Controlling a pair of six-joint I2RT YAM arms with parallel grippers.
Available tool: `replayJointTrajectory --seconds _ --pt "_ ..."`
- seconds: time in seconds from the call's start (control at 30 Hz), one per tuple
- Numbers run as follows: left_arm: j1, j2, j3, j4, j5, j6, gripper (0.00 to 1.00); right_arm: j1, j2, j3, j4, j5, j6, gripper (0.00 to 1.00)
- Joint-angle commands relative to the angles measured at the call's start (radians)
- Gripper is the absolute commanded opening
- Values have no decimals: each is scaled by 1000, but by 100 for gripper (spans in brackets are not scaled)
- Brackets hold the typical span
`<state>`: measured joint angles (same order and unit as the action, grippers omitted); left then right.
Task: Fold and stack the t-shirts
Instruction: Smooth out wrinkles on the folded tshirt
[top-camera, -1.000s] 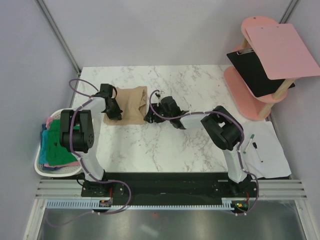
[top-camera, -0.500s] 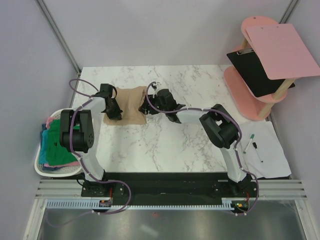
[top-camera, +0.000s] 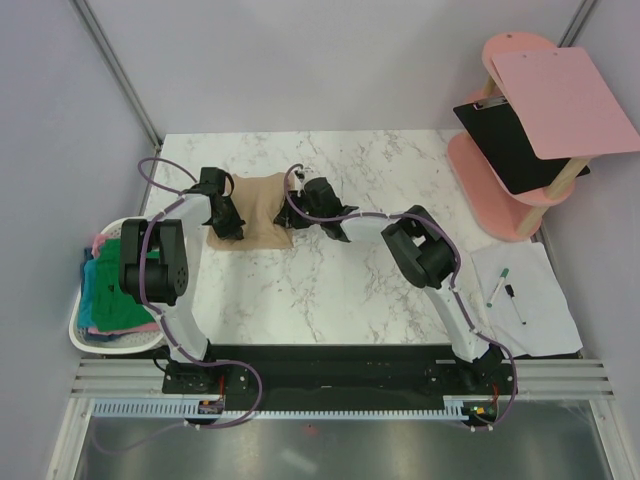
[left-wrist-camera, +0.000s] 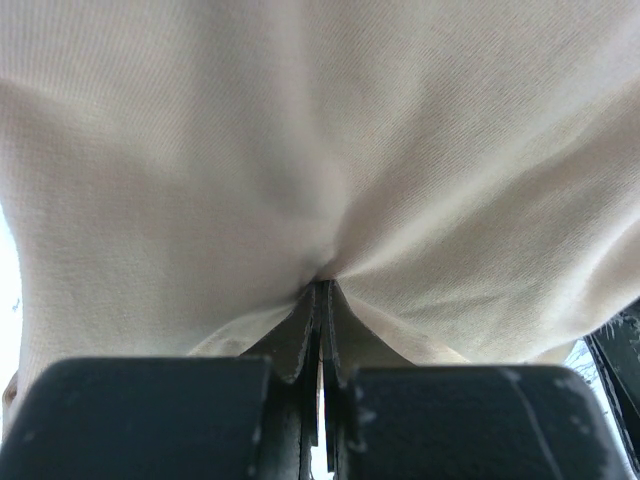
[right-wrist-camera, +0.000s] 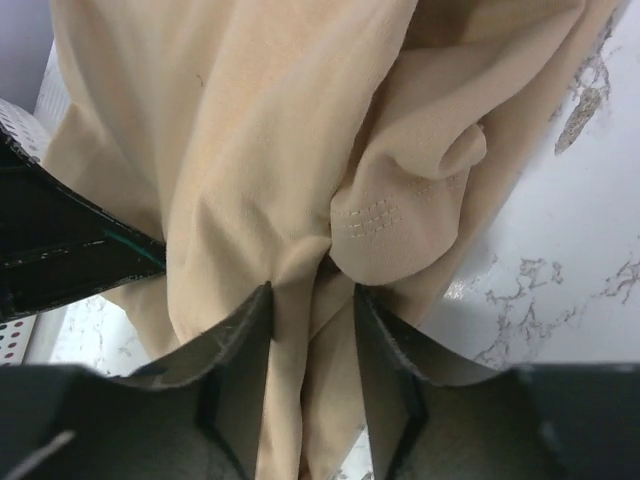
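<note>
The views show the left gripper (left-wrist-camera: 322, 292) pinched shut on the crumpled tan t-shirt (top-camera: 262, 210), with a bunch of it between the right gripper (right-wrist-camera: 312, 296)'s half-open jaws, grip unclear, and the other t-shirts (top-camera: 115, 290) in the basket (top-camera: 120, 343) not yet folded.

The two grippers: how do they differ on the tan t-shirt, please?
The left gripper is pinched shut on a thin fold of the tan t-shirt; the right gripper has jaws apart around a thick bunch. Left sits at its left edge, right at its right. Both touch it.

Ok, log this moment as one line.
left gripper: shut on tan t-shirt | right gripper: astride its fold, grip unclear | shirt bunched on table
</note>
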<state>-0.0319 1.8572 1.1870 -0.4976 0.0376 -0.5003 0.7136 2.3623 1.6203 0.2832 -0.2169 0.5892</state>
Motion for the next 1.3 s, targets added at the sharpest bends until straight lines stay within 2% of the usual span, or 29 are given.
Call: replayJointTrajectory --seconds 0.0,0.1,0.17,0.2,0.57,0.67,0.7,0.77,0.8,0.87,0.9,1.0,1.07,1.1,1.17,1.27 --pt "21 89 -20 16 -91 20 2 1 15 30 26 -36 15 41" --pt "20 91 -20 16 -96 23 2 3 11 13 51 -45 15 30" --pt "20 91 -18 16 -96 23 2 3 -9 -17 65 -42 9 5" --pt "20 91 -20 16 -97 23 2 3 -20 -34 97 -45 3 0" --pt "21 96 -18 16 -104 23 2 0 -225 -250 142 62 -29 0" --pt "20 96 -15 16 -104 23 2 -5 -225 -237 96 70 -32 8" --pt "20 96 -17 14 -102 25 2 -6 -215 -232 87 71 -29 19" --pt "18 80 -24 19 -84 26 2 -9 -215 -243 82 74 -26 32" --pt "17 67 -29 22 -79 28 2 -9 -228 -255 88 77 -26 43" --pt "0 9 -43 27 -71 40 2 -8 -250 -301 105 97 -29 53" --pt "-9 -16 -43 27 -70 46 2 -9 -277 -316 108 111 -37 64" --pt "-40 -140 -55 34 -44 57 2 -8 -346 -381 113 158 -63 80" --pt "-66 -208 -58 41 -13 71 2 -11 -380 -425 111 183 -80 85" --pt "-74 -264 -55 42 -4 74 2 -9 -415 -439 108 207 -86 92" --pt "-91 -314 -50 47 14 82 2 -11 -446 -473 93 237 -106 98" --pt "-95 -381 -56 111 100 77 5 -17 -491 -502 70 274 -124 98"
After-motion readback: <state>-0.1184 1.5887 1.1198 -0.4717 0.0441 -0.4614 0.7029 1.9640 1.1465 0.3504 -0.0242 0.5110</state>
